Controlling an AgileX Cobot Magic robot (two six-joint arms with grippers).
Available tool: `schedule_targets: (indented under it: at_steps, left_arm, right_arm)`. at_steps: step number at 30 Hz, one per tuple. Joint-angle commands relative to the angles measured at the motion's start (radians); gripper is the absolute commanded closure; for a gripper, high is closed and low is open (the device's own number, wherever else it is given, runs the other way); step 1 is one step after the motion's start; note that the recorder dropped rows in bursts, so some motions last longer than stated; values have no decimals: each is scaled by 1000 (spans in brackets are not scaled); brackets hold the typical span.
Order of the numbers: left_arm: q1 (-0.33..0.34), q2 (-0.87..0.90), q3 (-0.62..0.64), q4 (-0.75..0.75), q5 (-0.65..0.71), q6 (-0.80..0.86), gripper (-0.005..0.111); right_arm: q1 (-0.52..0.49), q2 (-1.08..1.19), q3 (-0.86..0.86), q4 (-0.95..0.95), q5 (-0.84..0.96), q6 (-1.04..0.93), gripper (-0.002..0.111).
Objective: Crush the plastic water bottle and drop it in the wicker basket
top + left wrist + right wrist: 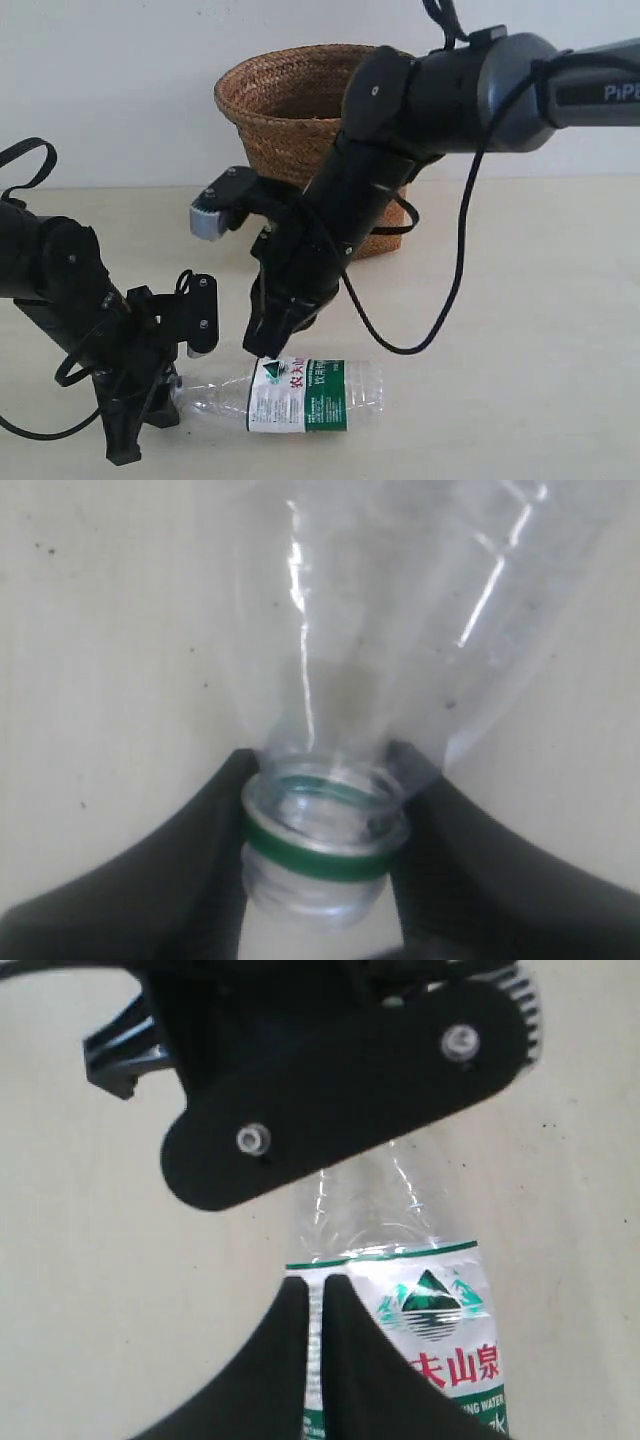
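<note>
A small clear plastic water bottle (310, 395) with a white and green label and red letters lies on its side on the pale table (520, 350). Its neck points to the left side of the exterior view. The neck has a green ring around it, and the mouth is open.

The left gripper (170, 385) is down low on the table at the neck end of the bottle. In the left wrist view, the left gripper (325, 765) has one black finger on each side of the neck, just above the green ring. Both fingers press against the bottle (400, 610), so the neck is pinched between them.

The right gripper (262, 345) reaches down from above and points at the label end nearest the neck. In the right wrist view, the right gripper (318, 1285) has its two black fingers pressed almost together, with only a thin slit between them. They sit right over the bottle (430, 1310). I cannot tell if they touch it. The black side of the left gripper (350, 1090) shows just beyond them.

A tall brown woven wicker basket (270, 130) stands at the back of the table by the white wall, behind the right arm. The bottle is outside the basket, well apart from it.
</note>
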Motion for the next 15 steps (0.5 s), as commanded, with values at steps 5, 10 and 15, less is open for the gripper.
schedule_targets:
  at_steps: [5,10,15]
  left_arm:
    - [-9,-3,4,-15,-7,-7,102]
    - [-9,-3,4,-15,-7,-9,102]
    - [-9,-3,4,-15,-7,-18,102]
  right_arm:
    - [2,104,86,20,-156,-122,108]
    - [2,198,86,18,-177,-116,108]
    - [-26,257,63,-17,-133,2,108]
